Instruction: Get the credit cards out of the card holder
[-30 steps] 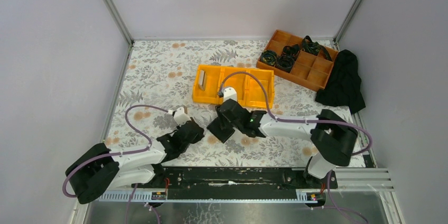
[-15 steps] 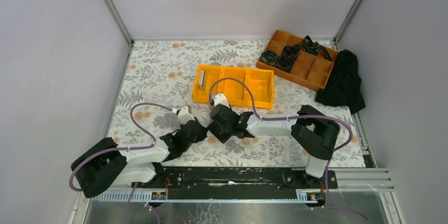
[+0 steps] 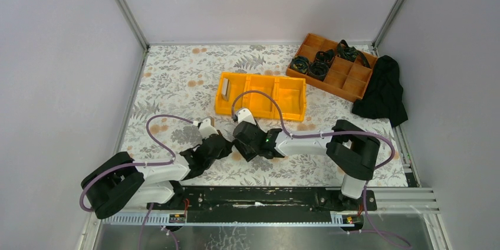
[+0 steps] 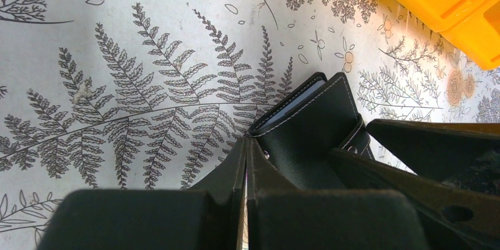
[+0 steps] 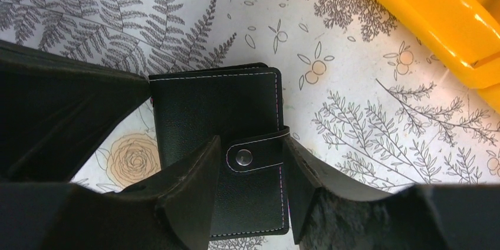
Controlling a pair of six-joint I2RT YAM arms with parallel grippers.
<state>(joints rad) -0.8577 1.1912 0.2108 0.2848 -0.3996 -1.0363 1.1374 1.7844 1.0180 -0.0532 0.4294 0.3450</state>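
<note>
The card holder (image 5: 218, 105) is a black wallet lying flat on the floral cloth, closed by a snap strap (image 5: 253, 154). It also shows in the left wrist view (image 4: 312, 126), where a pale edge shows between its covers. From the top it is mostly hidden under my right gripper (image 3: 243, 142). My right gripper (image 5: 252, 170) is open, its fingers straddling the strap over the holder. My left gripper (image 4: 246, 144) is shut and empty, with its tip at the holder's left edge (image 3: 221, 145). One pale grey card (image 3: 225, 88) stands in the yellow bin's left compartment.
The yellow three-compartment bin (image 3: 292, 101) lies just beyond the grippers; its corner shows in both wrist views (image 4: 448, 2) (image 5: 436, 14). A brown divided tray (image 3: 348, 79) with dark coiled items and a black cloth (image 3: 383, 91) sit at the back right.
My right gripper came down and slightly nearer, settling over the holder. My left gripper barely moved, its tip by the holder's edge.
</note>
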